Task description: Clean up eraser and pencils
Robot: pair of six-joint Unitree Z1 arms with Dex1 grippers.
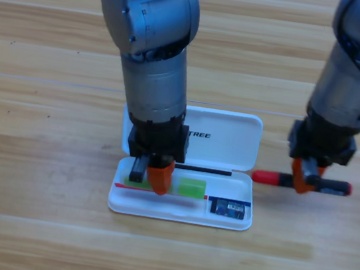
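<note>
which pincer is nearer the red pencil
Right. The right pincer is holding the red pencil up beside the case; the left pincer is inside the white case.

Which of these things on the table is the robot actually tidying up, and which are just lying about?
Part of the job:
- green pencil, in the white case, under the left gripper
- eraser, in the case's right end
- red pencil, above the table, in the right gripper

Just lying about:
- nothing else; only the wooden table
</note>
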